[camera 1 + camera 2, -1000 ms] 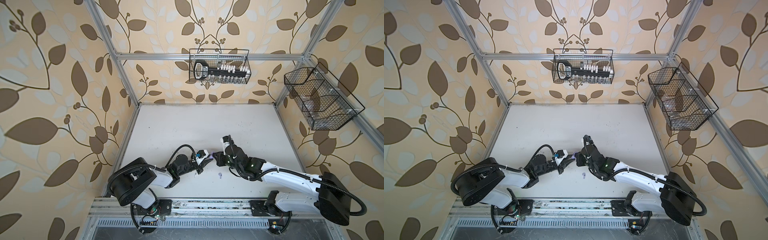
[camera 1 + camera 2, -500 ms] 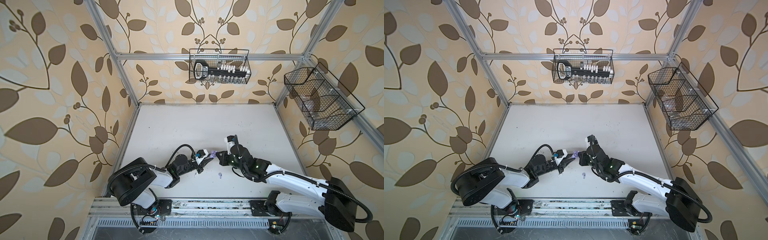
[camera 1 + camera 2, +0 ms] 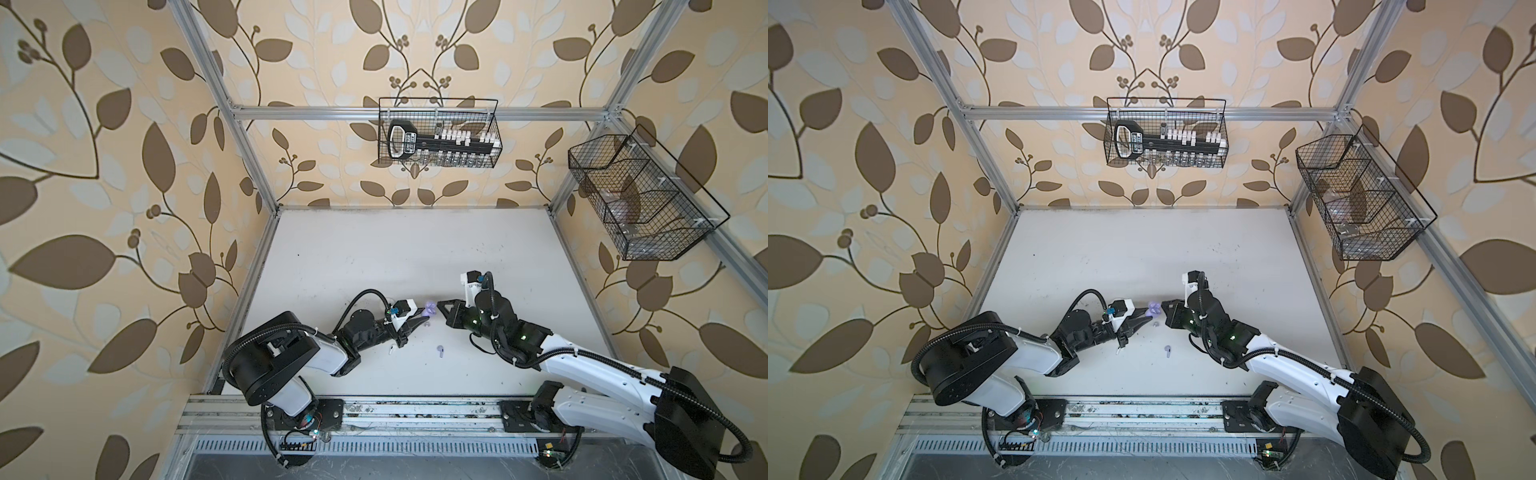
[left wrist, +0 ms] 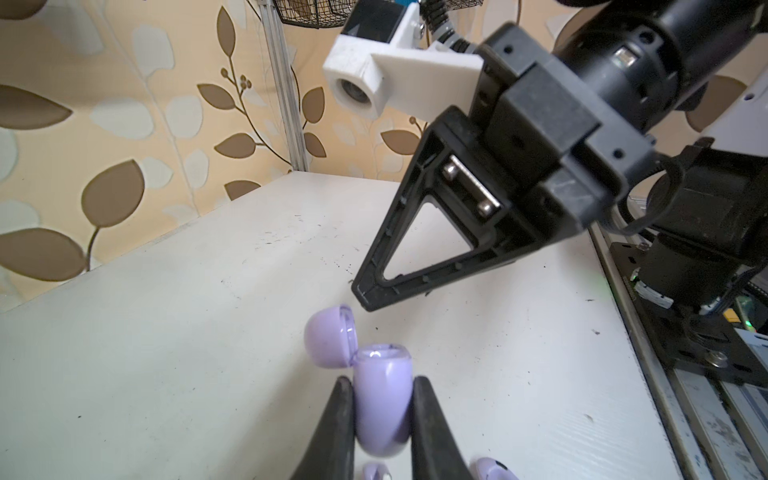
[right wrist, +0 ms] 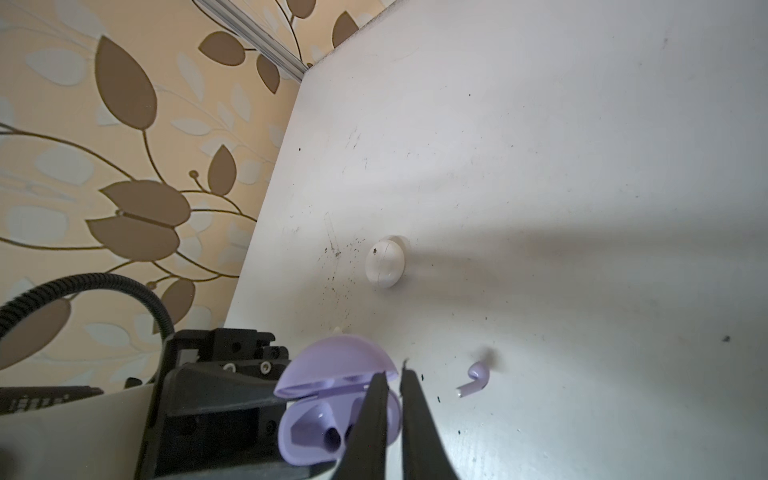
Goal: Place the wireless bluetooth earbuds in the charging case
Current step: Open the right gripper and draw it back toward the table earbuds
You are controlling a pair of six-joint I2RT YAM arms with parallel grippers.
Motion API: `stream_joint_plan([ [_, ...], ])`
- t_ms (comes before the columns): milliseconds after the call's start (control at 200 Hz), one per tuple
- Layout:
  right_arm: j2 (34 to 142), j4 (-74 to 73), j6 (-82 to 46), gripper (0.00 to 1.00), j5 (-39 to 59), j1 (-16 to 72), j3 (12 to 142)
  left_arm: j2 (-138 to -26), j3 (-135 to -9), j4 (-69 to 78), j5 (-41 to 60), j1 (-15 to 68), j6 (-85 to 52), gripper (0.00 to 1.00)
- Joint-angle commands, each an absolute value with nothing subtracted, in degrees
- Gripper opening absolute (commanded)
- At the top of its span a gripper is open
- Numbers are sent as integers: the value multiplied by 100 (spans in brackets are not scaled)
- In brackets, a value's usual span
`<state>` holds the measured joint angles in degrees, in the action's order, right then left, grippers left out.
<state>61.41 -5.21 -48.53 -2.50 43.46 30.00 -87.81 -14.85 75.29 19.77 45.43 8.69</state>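
Fingers (image 4: 338, 428) of the left gripper (image 4: 380, 382) pinch the open rounded lavender plastic charging case (image 4: 382, 399) steady, left wrist view. Right wrist view: right gripper (image 5: 392, 380), barely parted, empty, at its mouth. In a top view, pale lavender stemmed earbud (image 3: 439, 351) lies nearby.

Both the left arm (image 3: 324, 357) and the right arm (image 3: 582, 365) wore smooth white shells between bulky black cylindrical joints. A black corrugated cable (image 3: 365, 296) ran behind the left gripper (image 4: 382, 415), whose two fingers (image 4: 340, 419) were matte black and tapered to narrow tips. Just behind it sat a white camera mount (image 3: 405, 308) with a small blue plug. The right gripper (image 4: 365, 297) carried black, open-framed triangular fingers (image 4: 436, 276) with two silver screws (image 4: 449, 169) at the root. Above its knuckle block sat a white printed camera bracket (image 4: 399, 70). Small green lights (image 3: 523, 336) glowed on the black housing behind that wrist.
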Motion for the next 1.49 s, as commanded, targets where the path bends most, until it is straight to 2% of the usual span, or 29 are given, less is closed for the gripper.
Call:
stream_joint_plan([
  [0,6270,398,-4648,24,-607,4236,3310,-8716,-1435,7904,1660,4588,968,0],
  [220,7139,1018,-3995,33,-480,4158,3685,-8469,-1309,7708,754,4588,1164,0],
  [430,7768,1265,-3649,40,-610,4674,4093,-8282,-1209,7442,-431,4571,1310,0],
  [540,7948,1352,-3551,40,-528,4766,4181,-8053,-1152,7427,-808,4536,1292,0],
  [640,8147,1216,-3557,37,-352,4837,4183,-7995,-1126,7406,-878,4518,1288,0],
  [870,8743,1335,-3465,38,-292,5141,4457,-7916,-1100,7341,-1038,4500,1266,0],
  [1165,8978,1340,-3564,39,-478,5300,4482,-7875,-1122,7273,-953,4491,1231,0],
  [1480,9407,1454,-3550,35,-754,5404,4803,-7808,-1107,7216,-959,4491,1230,0],
])
